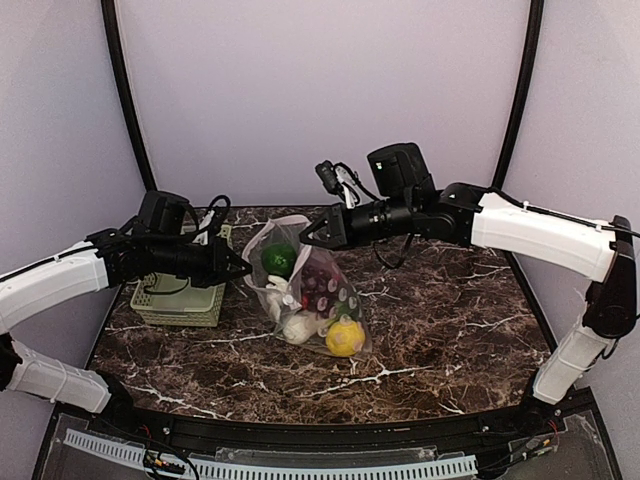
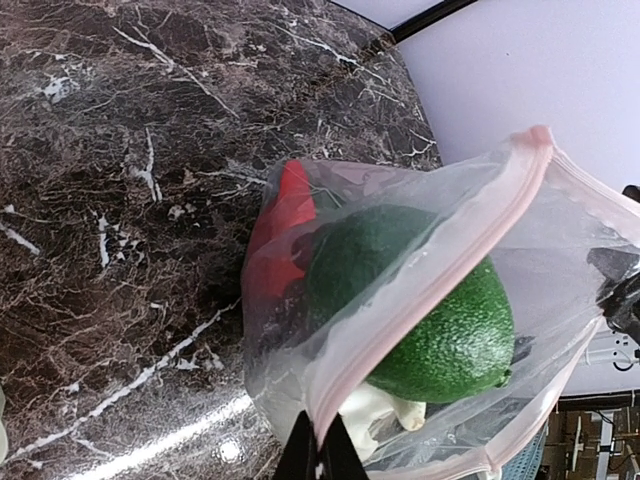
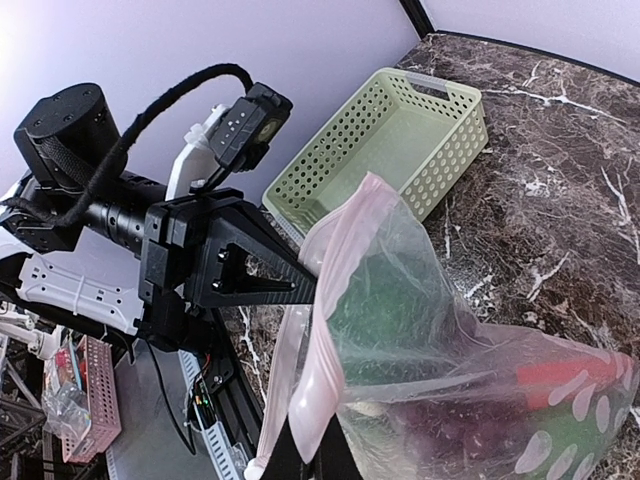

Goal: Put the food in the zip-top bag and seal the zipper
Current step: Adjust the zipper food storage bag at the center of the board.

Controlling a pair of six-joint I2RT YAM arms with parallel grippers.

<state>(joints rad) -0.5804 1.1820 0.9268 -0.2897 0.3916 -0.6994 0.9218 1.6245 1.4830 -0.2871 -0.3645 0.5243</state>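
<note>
Fingers (image 2: 298, 458) of my L gripper (image 1: 243, 268) are clenched on the bag (image 1: 300, 290) at its mouth edge, pinching the pink zipper strip (image 2: 430, 285), which runs down into them in L wrist view. R gripper (image 1: 304, 238) is likewise clamped on the bag's rim at the opposite side; in R wrist view the strip drops straight to its tips at frame bottom. Both arms reach in from either side w/ the bag's mouth lifted between them, rest of the bag slumped on the marble table (image 1: 450, 320). Mouth stands open, strip not pressed together. Food is inside the bag: green round fruit (image 2: 445, 330) nearest the mouth, red piece (image 2: 283, 215) behind it, dark purple-red lump (image 1: 320, 285) mid bag, white piece (image 1: 298, 326) lower down, yellow lemon (image 1: 345, 337) at the bottom corner nearest me. White dots on the bag's lower part show in R wrist view. Green mesh basket (image 1: 180, 300) sits on the table's L side, below the L arm, near the bag but not touching it
</note>
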